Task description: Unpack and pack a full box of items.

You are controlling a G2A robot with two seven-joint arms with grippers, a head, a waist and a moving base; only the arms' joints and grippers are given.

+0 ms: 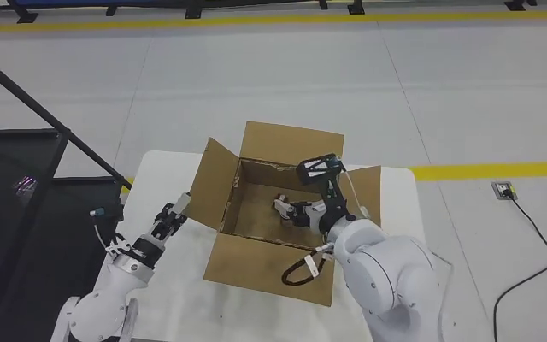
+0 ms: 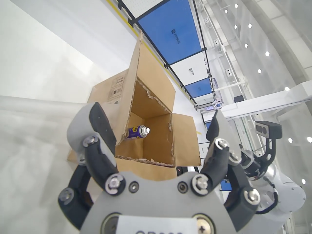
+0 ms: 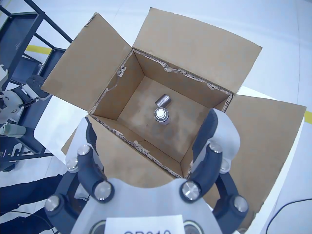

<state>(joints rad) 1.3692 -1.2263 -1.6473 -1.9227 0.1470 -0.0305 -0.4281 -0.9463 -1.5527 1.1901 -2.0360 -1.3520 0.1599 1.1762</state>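
The box sat open on the white bench, all four flaps splayed out. Inside were just two things: a spray can standing upright near the middle of the box floor, and a small metal cylinder just beside it, poss. its cap. So the box was far from full. It read as either nearly unpacked or barely repacked, and there was no telling which. Those two items were left to deal w/, and the flaps were not yet closed.

The right hand hung over the box opening above the can, fingers spread wide, nothing in it. The left hand sat outside the box by a side flap, also wide open and empty.

Room: pale grey floor w/ yellow tape lines, a black metal rack beside the bench, a floor socket w/ cable on the other side, and blue and white panels farther off.
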